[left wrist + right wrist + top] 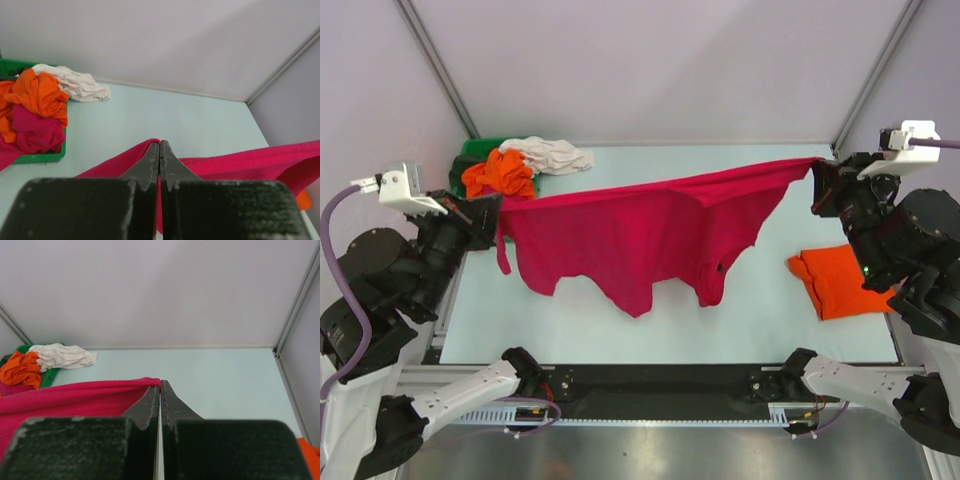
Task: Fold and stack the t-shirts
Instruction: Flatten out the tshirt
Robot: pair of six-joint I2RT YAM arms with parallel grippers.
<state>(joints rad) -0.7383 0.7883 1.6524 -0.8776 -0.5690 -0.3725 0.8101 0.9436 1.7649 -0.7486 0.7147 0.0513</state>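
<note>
Two grippers — left gripper (160, 147) and right gripper (160, 385) — are clamped shut on the crimson t-shirt (640, 235), stretched left to right above the table (750, 325) (hem dangling). Only thin edges are pinched; a corner could be pulled free by further tension.

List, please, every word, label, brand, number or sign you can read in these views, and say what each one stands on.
No text can be read in any view.
The red t-shirt, the folded orange t-shirt, the heaped shirts at the green bin and the table all look plain: no print, tag, brand or number shows.
</note>
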